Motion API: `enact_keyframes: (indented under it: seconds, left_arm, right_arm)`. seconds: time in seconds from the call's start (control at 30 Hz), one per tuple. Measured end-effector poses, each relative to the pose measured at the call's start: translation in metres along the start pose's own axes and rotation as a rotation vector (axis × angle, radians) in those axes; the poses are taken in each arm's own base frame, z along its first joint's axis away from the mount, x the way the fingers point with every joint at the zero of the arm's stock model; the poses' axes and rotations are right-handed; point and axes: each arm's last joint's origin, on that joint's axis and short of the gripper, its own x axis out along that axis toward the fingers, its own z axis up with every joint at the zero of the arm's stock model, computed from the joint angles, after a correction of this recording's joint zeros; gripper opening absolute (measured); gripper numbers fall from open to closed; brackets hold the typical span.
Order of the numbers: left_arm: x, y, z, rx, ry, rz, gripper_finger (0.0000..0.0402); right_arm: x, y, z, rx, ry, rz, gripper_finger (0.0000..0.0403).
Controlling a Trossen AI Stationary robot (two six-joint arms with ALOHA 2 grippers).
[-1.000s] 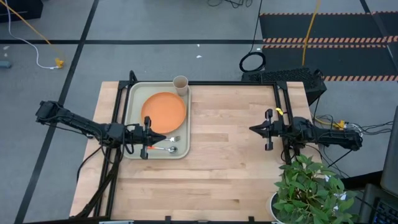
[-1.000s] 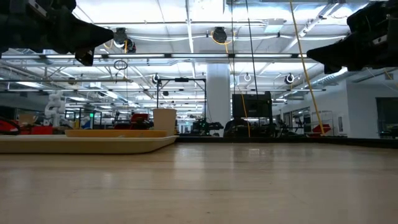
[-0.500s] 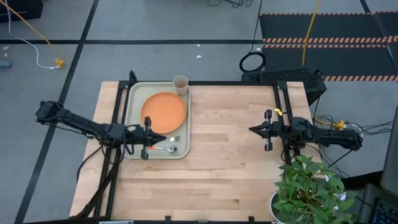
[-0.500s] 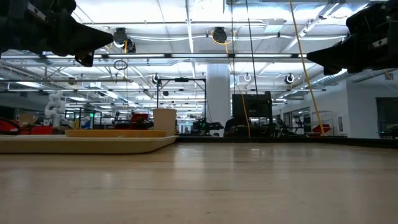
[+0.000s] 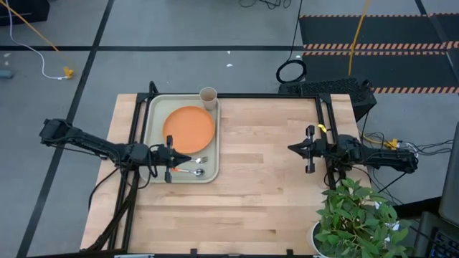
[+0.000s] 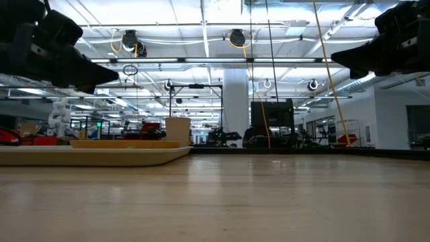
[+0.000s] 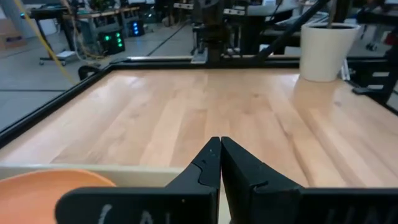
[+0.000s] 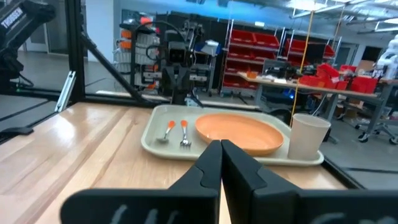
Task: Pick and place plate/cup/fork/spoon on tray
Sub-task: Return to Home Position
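Pale beige-green rectangular tray [image 5: 153, 115] holds round orange plate [image 5: 190, 125], beige cylindrical cup [image 5: 208, 97], orange-handled metal fork [image 5: 197, 160] and spoon [image 5: 193, 172] | left gripper [image 7: 216, 146] closed, empty, above tray | right gripper [image 8: 219, 146] closed, empty, well apart

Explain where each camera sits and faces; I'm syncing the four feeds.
High view: overhead, straight down on the table; both arms show.
Low view: table-top height, level across toward the tray and cup; arms overhead.
Left wrist: above the tray, facing the white plant pot; left gripper shut.
Right wrist: facing tray, plate, spoon, fork; right gripper shut.
Shared: both wrist views show the plate.
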Motion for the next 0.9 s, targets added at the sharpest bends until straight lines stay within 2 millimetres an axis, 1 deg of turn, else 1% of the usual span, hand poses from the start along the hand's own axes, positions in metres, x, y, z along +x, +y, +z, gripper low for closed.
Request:
enact_keyframes:
  seconds: [0.13,0.3,0.57,0.9]
  left_arm:
    - [0.0,-0.001,0.003,0.016,-0.027,-0.037,0.0014]
    - [-0.004,0.0,0.01,0.043,-0.093,-0.035,0.0014]
    - [-0.015,0.003,0.019,0.065,-0.167,-0.031,0.0014]
    - [-0.031,0.007,0.023,0.074,-0.219,-0.026,0.0014]
  right_arm:
    - [0.0,0.0,0.001,0.0,-0.013,-0.002,0.0]
    - [0.0,0.0,0.002,0.0,-0.018,-0.003,0.0]
    - [0.0,0.0,0.002,0.0,-0.023,-0.003,0.0]
    - [0.0,0.0,0.002,0.0,-0.023,-0.003,0.0]
